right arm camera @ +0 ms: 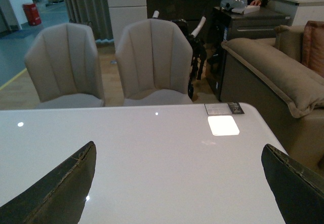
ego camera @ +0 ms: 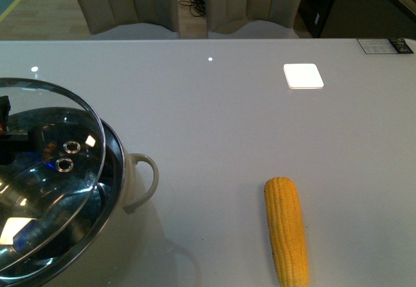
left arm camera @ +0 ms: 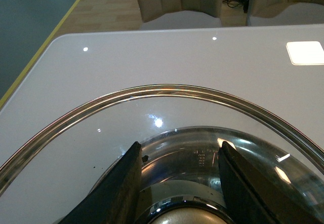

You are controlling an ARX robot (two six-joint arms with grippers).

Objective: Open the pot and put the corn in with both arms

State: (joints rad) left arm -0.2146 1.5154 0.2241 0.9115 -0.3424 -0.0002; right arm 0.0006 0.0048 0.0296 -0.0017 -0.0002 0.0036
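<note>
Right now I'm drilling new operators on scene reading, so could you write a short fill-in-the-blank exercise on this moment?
1. The corn lies on the table, to the ___ of the pot in the front view.
2. The left gripper has a finger on either side of the glass lid's ___.
3. The right gripper is open and holds ___.
Missing words: right; knob; nothing.

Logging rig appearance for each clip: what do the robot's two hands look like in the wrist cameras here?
Left hand: two matte black fingers, broad at the base and narrowing to blunt tips, with smooth, flat inner faces. Right hand: dark, wedge-shaped fingers of the same kind, with scuffed edges worn pale. No cables or markings show on the fingers in either wrist view.
</note>
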